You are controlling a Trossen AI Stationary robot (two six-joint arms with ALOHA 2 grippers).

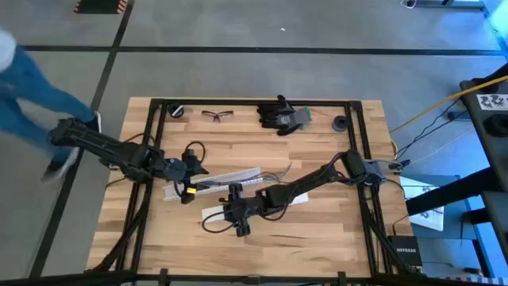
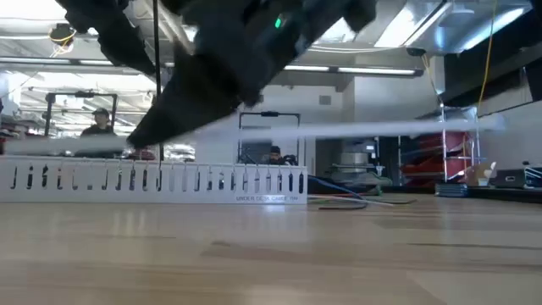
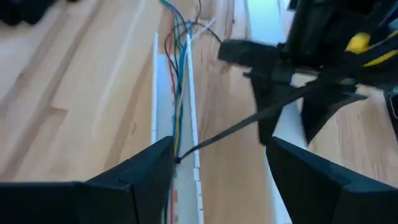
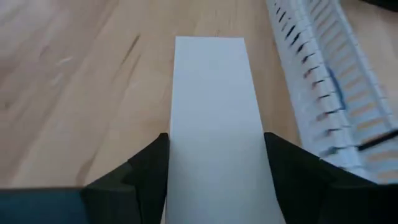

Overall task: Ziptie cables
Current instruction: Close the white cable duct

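At mid-table, the right pincer [image 4: 214, 180] clamps a white strip [image 4: 214, 112]; the left pincer [image 3: 217, 180], wide around the cables [image 3: 177, 93], may snag them.

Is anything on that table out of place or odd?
One thing: the right pincer holds a flat white strip off the table, apart from the slotted white channel where the cables lie. A black ziptie slants across by the left pincer.

A light wooden slatted table [image 1: 317, 230] with a black metal frame carries a long white slotted plastic channel [image 1: 230, 179], clear safety glasses [image 1: 217, 115], black gloves [image 1: 282, 115] and a small round black object [image 1: 340, 123].
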